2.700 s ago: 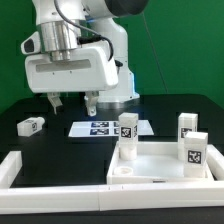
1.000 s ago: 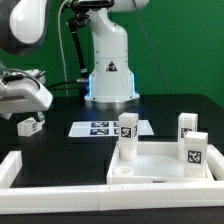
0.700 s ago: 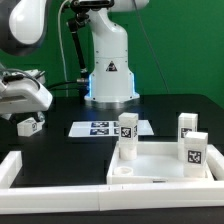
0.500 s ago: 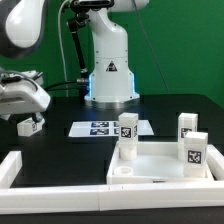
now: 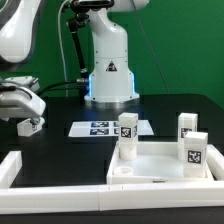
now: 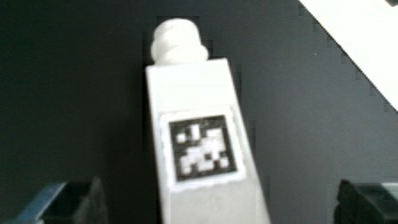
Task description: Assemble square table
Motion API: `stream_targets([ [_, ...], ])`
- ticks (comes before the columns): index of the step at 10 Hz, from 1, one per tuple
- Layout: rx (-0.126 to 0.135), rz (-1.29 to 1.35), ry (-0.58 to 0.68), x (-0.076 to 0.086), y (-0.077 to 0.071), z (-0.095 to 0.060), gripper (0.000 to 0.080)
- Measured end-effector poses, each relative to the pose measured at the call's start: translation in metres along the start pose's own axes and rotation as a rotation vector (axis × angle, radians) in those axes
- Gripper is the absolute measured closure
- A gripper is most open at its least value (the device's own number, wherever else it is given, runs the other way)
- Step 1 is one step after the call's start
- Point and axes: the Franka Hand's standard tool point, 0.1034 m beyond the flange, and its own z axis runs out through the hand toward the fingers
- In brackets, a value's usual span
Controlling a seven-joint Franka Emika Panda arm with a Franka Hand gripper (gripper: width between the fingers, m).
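Note:
The white square table top (image 5: 160,162) lies at the exterior view's right front. Three tagged white legs stand upright on it: one at its far-left corner (image 5: 127,137), one at the far right (image 5: 187,125), one at the right front (image 5: 197,151). A fourth leg (image 5: 30,126) lies on the black table at the left. My gripper (image 5: 30,113) hangs right over it. In the wrist view the lying leg (image 6: 196,120) runs between my open fingers, one finger (image 6: 71,203) on each side. The gripper (image 6: 222,205) is open, with gaps on both sides of the leg.
The marker board (image 5: 103,128) lies flat behind the table top. White barrier strips run along the front (image 5: 60,196) and the left front (image 5: 10,170). The robot base (image 5: 108,70) stands at the back centre. The wrist view shows a white edge (image 6: 365,30) in one corner.
The arm has swung from above the marker board to the exterior view's left. Over the last second the gripper has sunk a little closer around the lying leg.

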Motion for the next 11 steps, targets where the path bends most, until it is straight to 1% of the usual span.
stream_targets([
  [1,0.021,0.022,-0.034,-0.0025,-0.0019,0.0069,0.0151],
  [2,0.031,0.034,-0.065,-0.0037,0.0008,0.0093,0.0151],
  [3,0.025,0.031,-0.056,-0.0017,0.0007,0.0081,0.0151],
  [6,0.025,0.032,-0.057,-0.0018,0.0011,0.0086,0.0151],
  [8,0.049,0.063,-0.119,-0.0046,0.0046,0.0106,0.0151],
  [10,0.059,0.112,-0.204,-0.0046,0.0067,0.0166,0.0151],
  [11,0.053,0.108,-0.193,-0.0018,0.0068,0.0152,0.0151],
])
